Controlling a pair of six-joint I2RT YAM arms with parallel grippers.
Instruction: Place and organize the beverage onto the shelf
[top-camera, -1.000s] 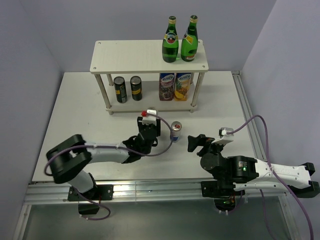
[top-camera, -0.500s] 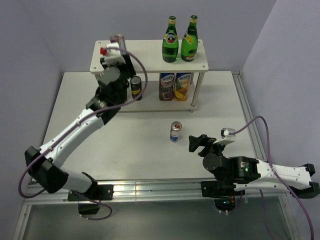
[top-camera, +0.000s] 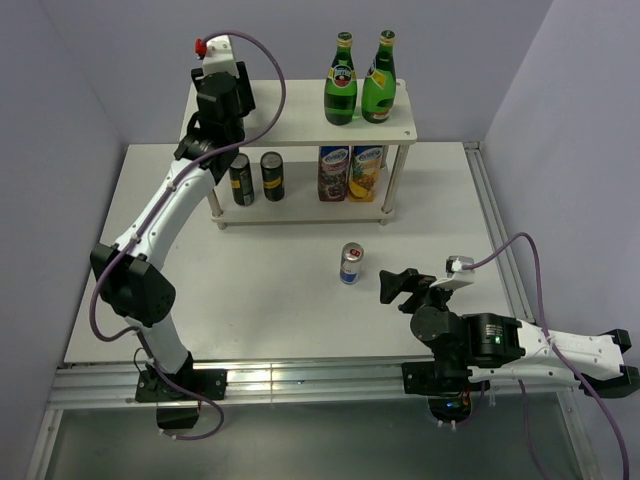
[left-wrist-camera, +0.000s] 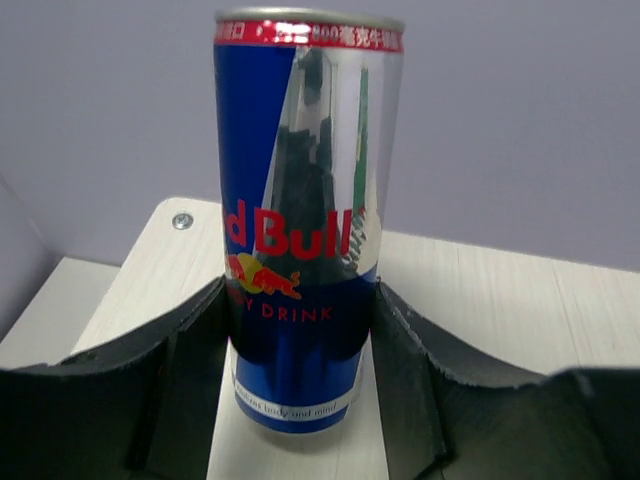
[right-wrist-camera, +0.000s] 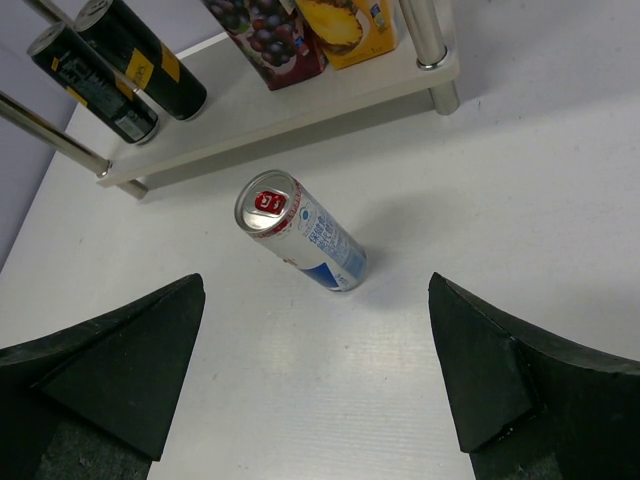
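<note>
Shelf (top-camera: 280, 112) stands at the far side of the tabletop (top-camera: 200, 290), and my left arm reaches up over the left end of its top board. My left end effector (left-wrist-camera: 298, 350) is clamped on an upright blue-and-silver can (left-wrist-camera: 300, 200) above that board; I can't tell whether the can touches down. My right end effector (top-camera: 396, 288) has its jaws spread wide and holds nothing, near the second blue-and-silver can (top-camera: 350, 263), upright on the tabletop. Two green bottles (top-camera: 341, 85) stand at the top board's right end. Two juice cartons (top-camera: 334, 172) and two dark cans (top-camera: 240, 180) sit on the lower tier.
</note>
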